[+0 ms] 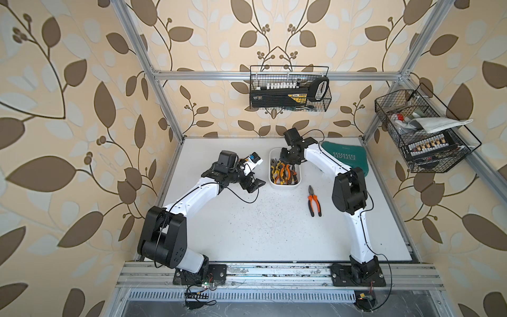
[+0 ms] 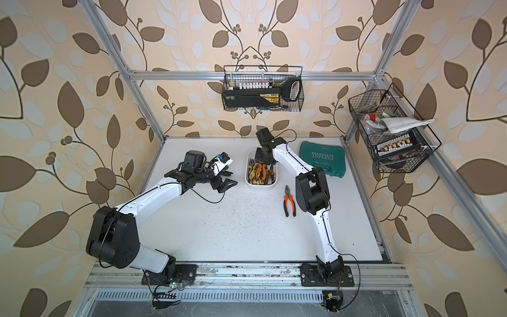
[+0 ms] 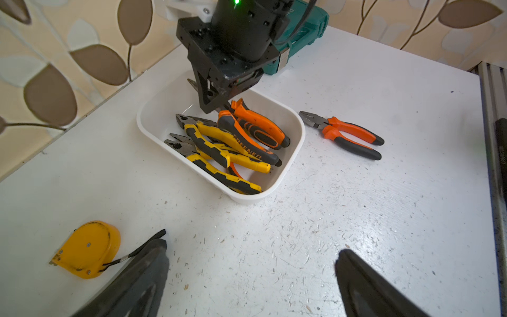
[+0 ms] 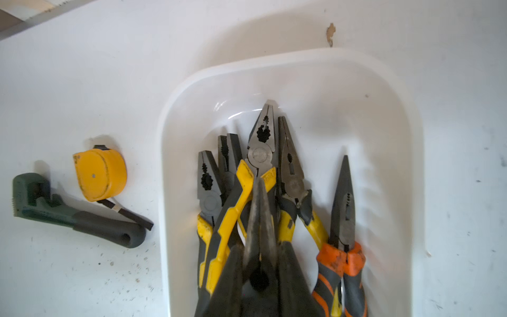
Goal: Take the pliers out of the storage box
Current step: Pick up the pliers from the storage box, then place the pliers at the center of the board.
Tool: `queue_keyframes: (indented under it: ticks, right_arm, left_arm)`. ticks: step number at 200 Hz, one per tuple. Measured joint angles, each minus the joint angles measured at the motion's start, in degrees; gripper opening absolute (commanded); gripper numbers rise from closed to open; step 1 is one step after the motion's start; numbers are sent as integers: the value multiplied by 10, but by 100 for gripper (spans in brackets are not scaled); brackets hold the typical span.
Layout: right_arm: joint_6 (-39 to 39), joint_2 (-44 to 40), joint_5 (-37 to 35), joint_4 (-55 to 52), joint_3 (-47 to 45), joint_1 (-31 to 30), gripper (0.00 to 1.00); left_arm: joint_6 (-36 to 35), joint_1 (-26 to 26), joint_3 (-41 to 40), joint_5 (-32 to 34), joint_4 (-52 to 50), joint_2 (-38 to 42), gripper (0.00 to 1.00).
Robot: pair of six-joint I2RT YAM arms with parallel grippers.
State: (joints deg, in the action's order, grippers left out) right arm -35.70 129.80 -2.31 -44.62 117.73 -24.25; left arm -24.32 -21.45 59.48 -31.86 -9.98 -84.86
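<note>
The white storage box (image 1: 285,187) (image 2: 260,187) (image 3: 247,199) (image 4: 164,164) sits at mid-table with several pliers (image 1: 282,171) (image 2: 259,171) (image 3: 219,148) (image 4: 260,142) piled inside, yellow-and-black and orange-and-black handled. My right gripper (image 1: 286,164) (image 2: 263,160) (image 3: 212,108) (image 4: 259,247) reaches down into the box's far end. It is shut on the grey pointed nose of one pair (image 4: 259,208), whose handles are hidden. Another orange-handled pair (image 1: 314,201) (image 2: 289,201) (image 3: 345,134) lies on the table right of the box. My left gripper (image 1: 259,177) (image 2: 233,177) (image 3: 253,247) hangs open and empty left of the box.
A yellow tape measure (image 3: 87,249) (image 4: 100,174) and a dark green pipe wrench (image 4: 74,216) lie left of the box. A teal tool case (image 1: 347,157) (image 2: 323,159) stands at the back right. Black wire baskets (image 1: 289,89) (image 1: 422,131) hang on the frame.
</note>
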Motion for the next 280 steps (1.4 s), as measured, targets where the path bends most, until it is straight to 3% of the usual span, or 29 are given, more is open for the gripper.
queue_keyframes:
  ticks: [38,106,178,227,280]
  right_arm:
    - [10,-58,-1,11,-61,0,8]
    - [24,-228,-16,37,-276,-3,8]
    - [-26,-318,-48,82,-468,-76,8]
    - [-55,-324,-57,107,-527,-98,10]
    - [-43,-256,-71,134,-518,-98,11]
  left_arm:
    - [-14,-16,15,0,-17,0,99]
    - [-31,-49,21,-3,-32,0,99]
    - [-43,-69,-15,-11,-57,50,99]
    - [-24,-79,-42,-10,-63,84,99]
    - [-10,-79,-51,2,-64,84,99]
